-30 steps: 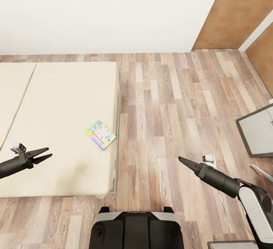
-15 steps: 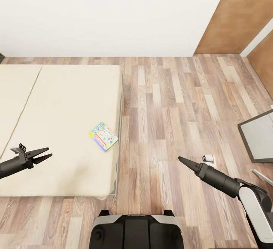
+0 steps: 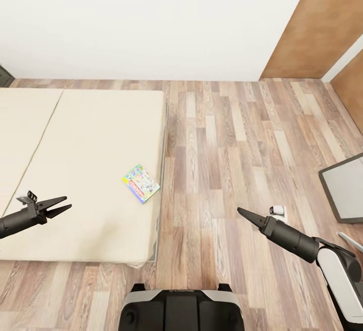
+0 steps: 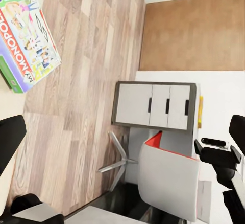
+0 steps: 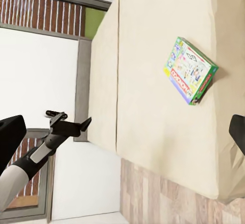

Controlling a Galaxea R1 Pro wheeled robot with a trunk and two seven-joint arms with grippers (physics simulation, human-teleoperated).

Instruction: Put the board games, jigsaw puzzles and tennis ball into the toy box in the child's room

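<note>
One board game (image 3: pixel 140 183) lies flat on the bed (image 3: pixel 85 170), near its floor-side edge. Likely light, stiff, thin: pinch it across an edge. Left gripper (image 3: pixel 60 206) is wide open and empty; right gripper (image 3: pixel 242 213) is wide open, empty.

Plain white wall (image 3: pixel 151 18) at the back, wood-brown panel (image 3: pixel 312 28) off to the right. Wood plank floor (image 3: pixel 227 159) in mixed browns and greys, evenly lit. White drawer cabinet in a dark frame (image 4: pixel 153 105) near a swivel chair (image 4: pixel 168 183). Brick strip (image 5: pixel 46 17) beside a grey-framed window.
</note>
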